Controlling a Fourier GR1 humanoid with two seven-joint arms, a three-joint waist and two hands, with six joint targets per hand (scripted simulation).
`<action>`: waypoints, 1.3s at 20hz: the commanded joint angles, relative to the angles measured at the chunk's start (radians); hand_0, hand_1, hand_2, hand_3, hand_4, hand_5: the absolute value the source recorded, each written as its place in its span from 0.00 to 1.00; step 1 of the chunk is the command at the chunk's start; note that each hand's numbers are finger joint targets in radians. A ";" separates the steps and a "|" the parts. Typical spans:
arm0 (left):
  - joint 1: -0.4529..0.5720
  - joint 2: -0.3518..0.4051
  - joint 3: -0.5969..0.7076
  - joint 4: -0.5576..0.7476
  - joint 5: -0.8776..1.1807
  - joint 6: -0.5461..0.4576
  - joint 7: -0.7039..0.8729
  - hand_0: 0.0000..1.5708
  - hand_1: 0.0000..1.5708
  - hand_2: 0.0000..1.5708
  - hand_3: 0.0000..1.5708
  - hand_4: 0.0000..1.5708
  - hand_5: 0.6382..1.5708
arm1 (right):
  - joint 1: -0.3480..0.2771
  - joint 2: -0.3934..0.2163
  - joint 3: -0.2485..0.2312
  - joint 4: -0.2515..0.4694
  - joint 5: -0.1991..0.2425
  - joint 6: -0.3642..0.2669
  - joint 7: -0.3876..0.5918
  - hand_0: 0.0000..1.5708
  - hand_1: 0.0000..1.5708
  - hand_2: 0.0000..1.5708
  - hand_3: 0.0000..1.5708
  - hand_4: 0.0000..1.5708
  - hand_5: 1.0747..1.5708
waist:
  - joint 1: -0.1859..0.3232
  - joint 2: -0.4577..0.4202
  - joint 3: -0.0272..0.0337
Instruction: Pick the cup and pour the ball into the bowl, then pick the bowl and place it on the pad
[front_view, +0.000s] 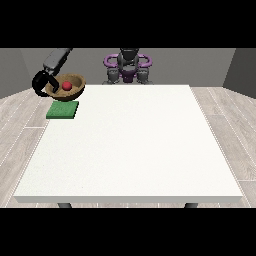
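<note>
The hand (41, 82) at the view's left is curled round the rim of the bowl (66, 88), red ball (66, 85) inside, held directly above the green pad (63, 110) at the tabletop's (130, 150) far left corner: straight down is the way.

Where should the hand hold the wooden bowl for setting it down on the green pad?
On the rim, from the view's left, where the hand already curls round it. The wooden bowl is open-topped with the red ball inside, so a side rim hold keeps it level above the green pad.
</note>
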 joint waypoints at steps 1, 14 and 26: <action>0.052 0.005 0.031 0.036 -0.014 0.002 -0.083 0.00 0.00 0.00 0.00 0.77 0.97 | -0.034 -0.117 -0.036 0.013 -0.020 0.076 0.057 1.00 1.00 1.00 0.43 0.68 0.99 | -0.054 0.014 0.0009; 0.067 0.110 0.063 0.153 0.015 -0.041 -0.166 0.00 0.00 0.00 0.00 0.77 0.98 | -0.117 -0.034 -0.032 0.081 -0.005 0.070 0.028 1.00 1.00 1.00 0.29 0.68 0.99 | -0.078 0.065 0.0019; 0.084 0.133 0.056 0.154 0.028 -0.045 -0.216 0.00 0.00 0.00 0.00 0.76 0.99 | -0.178 0.012 -0.101 0.195 -0.051 0.001 0.025 1.00 1.00 1.00 0.56 0.45 1.00 | -0.072 0.081 0.0024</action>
